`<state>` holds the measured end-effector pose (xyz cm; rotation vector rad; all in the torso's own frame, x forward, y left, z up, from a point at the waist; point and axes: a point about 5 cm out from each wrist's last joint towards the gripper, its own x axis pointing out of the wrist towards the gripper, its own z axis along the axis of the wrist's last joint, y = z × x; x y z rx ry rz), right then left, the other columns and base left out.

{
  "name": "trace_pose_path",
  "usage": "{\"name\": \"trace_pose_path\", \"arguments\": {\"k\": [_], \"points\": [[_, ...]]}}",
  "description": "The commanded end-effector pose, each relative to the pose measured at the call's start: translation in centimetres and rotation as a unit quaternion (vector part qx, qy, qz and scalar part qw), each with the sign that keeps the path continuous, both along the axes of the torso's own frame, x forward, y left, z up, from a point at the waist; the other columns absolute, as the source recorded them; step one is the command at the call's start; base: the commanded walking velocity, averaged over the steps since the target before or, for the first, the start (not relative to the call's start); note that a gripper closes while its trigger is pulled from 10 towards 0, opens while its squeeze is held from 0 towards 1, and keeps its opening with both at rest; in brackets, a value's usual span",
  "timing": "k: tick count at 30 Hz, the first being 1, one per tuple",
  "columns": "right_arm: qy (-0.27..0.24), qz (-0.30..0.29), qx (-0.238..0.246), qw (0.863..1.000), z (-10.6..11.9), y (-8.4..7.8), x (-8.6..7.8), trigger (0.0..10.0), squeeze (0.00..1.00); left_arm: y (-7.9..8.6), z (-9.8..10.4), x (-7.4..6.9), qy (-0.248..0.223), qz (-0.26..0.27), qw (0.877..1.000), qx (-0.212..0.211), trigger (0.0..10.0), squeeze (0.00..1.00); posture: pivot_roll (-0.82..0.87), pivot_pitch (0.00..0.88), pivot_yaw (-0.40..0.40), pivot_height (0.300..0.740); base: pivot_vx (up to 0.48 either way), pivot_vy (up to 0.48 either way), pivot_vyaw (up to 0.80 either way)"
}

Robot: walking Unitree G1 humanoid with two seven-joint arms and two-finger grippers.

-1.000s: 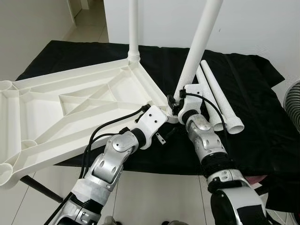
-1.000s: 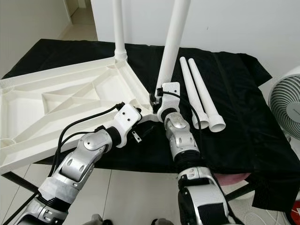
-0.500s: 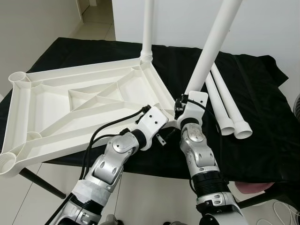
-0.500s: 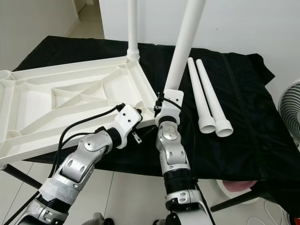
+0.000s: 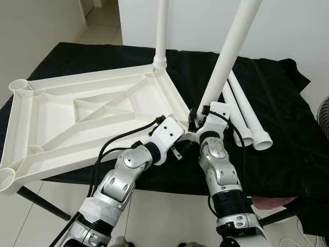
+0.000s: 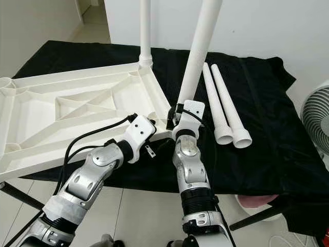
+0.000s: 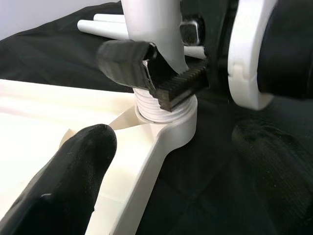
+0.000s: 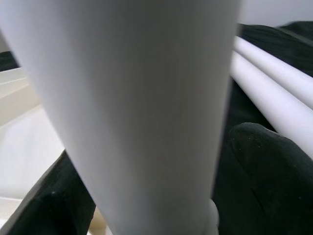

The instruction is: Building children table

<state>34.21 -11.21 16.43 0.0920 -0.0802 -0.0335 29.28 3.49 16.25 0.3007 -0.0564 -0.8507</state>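
Tabletop point(image 5: 92, 110), white moulded plastic with ribbed underside, lies inverted on a black cloth point(image 5: 277, 134) covering the worktop, its left corners overhanging the worktop's left edge. Left eye view: one leg point(image 5: 161, 31) stands screwed into the far corner socket; a second leg point(image 5: 229, 56), smooth and slightly tapered, rises tilted from the near right corner socket, leaning about as much as before. Two spare legs point(image 5: 249, 121) lie side by side near the worktop's right edge. Right eye view: the right gripper point(image 6: 177, 116) sits at the base of the tilted leg; the left gripper point(image 6: 154, 135) rests just beside the same corner, and a fan point(image 6: 316, 116) stands beyond the right edge. Left wrist view: the right gripper's ridged fingers point(image 7: 178, 85) clench the leg just above its threaded collar point(image 7: 161, 105), partly seated in the socket; the left gripper's own fingers are spread, grasping nothing. Right wrist view: the leg's matte white shaft point(image 8: 137, 107) runs between the two black fingers point(image 8: 274, 156).
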Motion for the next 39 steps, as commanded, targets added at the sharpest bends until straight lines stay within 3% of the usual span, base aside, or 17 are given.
{"name": "trace_pose_path", "arguments": {"k": [1, 5, 11, 13, 16, 18, 23, 25, 26, 27, 28, 39], "points": [[-0.003, 0.027, -0.010, 1.000, 0.1, -0.4, 0.4, 10.0, 0.00, 0.3, -0.2, 0.2, 0.001, 0.014, 1.000, 0.006, 10.0, 0.00, -0.09, 0.058, -0.007, 0.740, 0.000, 0.000, 0.00], [0.001, 0.103, -0.036, 0.994, 0.3, -1.2, 1.3, 10.0, 0.00, 0.3, 0.0, 0.3, -0.001, 0.015, 1.000, 0.005, 10.0, 0.00, -0.10, 0.062, -0.001, 0.740, 0.000, 0.000, 0.00], [0.002, 0.163, -0.061, 0.985, 0.5, -2.2, 1.9, 10.0, 0.00, 0.2, 0.0, 0.3, 0.000, 0.013, 1.000, 0.005, 10.0, 0.00, -0.10, 0.062, 0.004, 0.740, 0.000, 0.000, 0.00], [0.004, 0.200, -0.085, 0.976, 0.4, -2.9, 2.3, 10.0, 0.00, 0.1, -0.2, 0.1, 0.002, 0.008, 1.000, 0.007, 10.0, 0.00, -0.10, 0.063, 0.005, 0.740, 0.000, 0.000, 0.00], [0.004, 0.200, -0.085, 0.976, 0.4, -2.9, 2.3, 10.0, 0.00, 0.1, -0.2, 0.1, 0.002, 0.008, 1.000, 0.007, 10.0, 0.00, -0.10, 0.063, 0.005, 0.740, 0.000, 0.000, 0.00], [0.004, 0.252, -0.113, 0.961, 0.1, -3.1, 2.4, 10.0, 0.00, -0.2, -0.3, -0.1, 0.004, 0.002, 1.000, 0.007, 10.0, 0.00, -0.10, 0.062, 0.006, 0.740, 0.000, 0.000, 0.00], [0.014, 0.294, -0.132, 0.946, -0.3, -3.3, 2.5, 10.0, 0.00, -0.4, -0.3, -0.2, 0.004, -0.002, 1.000, 0.007, 10.0, 0.00, -0.10, 0.062, 0.007, 0.740, 0.000, 0.000, 0.00], [0.018, 0.306, -0.138, 0.942, -0.5, -3.4, 2.6, 9.5, 0.00, -0.5, -0.2, -0.2, 0.004, -0.003, 1.000, 0.006, 10.0, 0.00, -0.10, 0.059, 0.009, 0.740, 0.000, 0.000, 0.00], [0.023, 0.314, -0.145, 0.938, -0.7, -3.6, 2.7, 1.8, 0.00, -0.5, -0.3, -0.3, 0.005, -0.005, 1.000, 0.007, 10.0, 0.00, -0.09, 0.056, 0.010, 0.740, 0.000, 0.000, 0.00], [0.023, 0.314, -0.145, 0.938, -0.7, -3.6, 2.7, 1.8, 0.00, -0.5, -0.3, -0.3, 0.005, -0.005, 1.000, 0.007, 10.0, 0.00, -0.09, 0.056, 0.010, 0.740, 0.000, 0.000, 0.00], [0.026, 0.320, -0.143, 0.936, -0.8, -3.7, 2.7, 0.0, 0.00, -0.6, -0.3, -0.3, 0.005, -0.007, 1.000, 0.008, 10.0, 0.00, -0.09, 0.056, 0.010, 0.740, 0.000, 0.000, 0.00], [0.040, 0.321, -0.119, 0.939, -1.7, -4.2, 2.6, 0.0, 0.00, -0.9, -0.5, -0.7, 0.008, -0.012, 1.000, 0.009, 10.0, 0.00, -0.09, 0.058, 0.007, 0.740, 0.000, 0.000, 0.00]]}}
